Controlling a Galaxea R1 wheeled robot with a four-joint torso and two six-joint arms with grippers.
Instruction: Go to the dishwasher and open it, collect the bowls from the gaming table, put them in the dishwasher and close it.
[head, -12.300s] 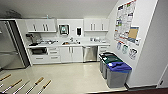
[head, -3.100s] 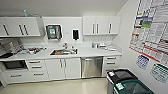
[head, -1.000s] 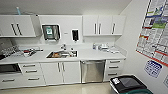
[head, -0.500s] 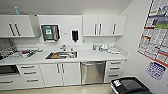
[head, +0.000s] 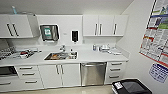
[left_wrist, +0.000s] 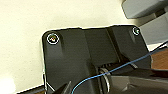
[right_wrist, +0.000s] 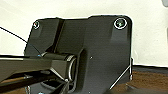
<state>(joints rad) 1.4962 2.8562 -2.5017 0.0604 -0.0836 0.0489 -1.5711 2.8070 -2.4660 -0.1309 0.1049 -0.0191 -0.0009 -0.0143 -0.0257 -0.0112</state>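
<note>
Straight ahead, one dishwasher (head: 93, 73), its door closed.
Its steel front sits under the white counter (head: 95, 58), a bar handle across its top. Beside the dishwasher I count two cupboard doors (head: 60, 75) on the sink (head: 59, 56) side and three drawers (head: 115, 72) on the other; bare floor (head: 82, 90) runs along its foot, one dark bin (head: 131, 87) near its drawer side. Whether my fingers are apart or together I cannot tell.

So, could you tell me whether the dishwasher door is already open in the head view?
No, the dishwasher door is shut, flush with the white cabinets beside it.
</note>
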